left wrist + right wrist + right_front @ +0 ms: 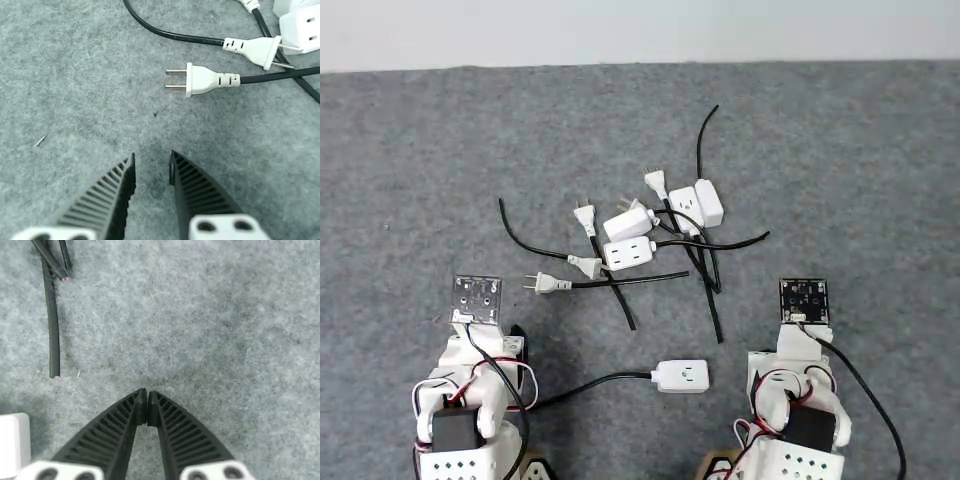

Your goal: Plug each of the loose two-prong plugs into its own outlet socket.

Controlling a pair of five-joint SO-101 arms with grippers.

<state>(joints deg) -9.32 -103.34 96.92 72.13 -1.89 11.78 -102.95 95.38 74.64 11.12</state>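
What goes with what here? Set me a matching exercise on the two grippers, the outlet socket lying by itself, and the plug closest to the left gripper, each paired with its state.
Things:
1. left gripper
2. right gripper
3. lone outlet socket
4. plug nearest the left gripper

States:
A. fingers shut together, nothing between them
B. fingers apart, holding nothing
C. prongs bare, plugged into nothing
D. slots empty, lying alone

Pairs: 1-B, 2-A, 3-D, 4-C.
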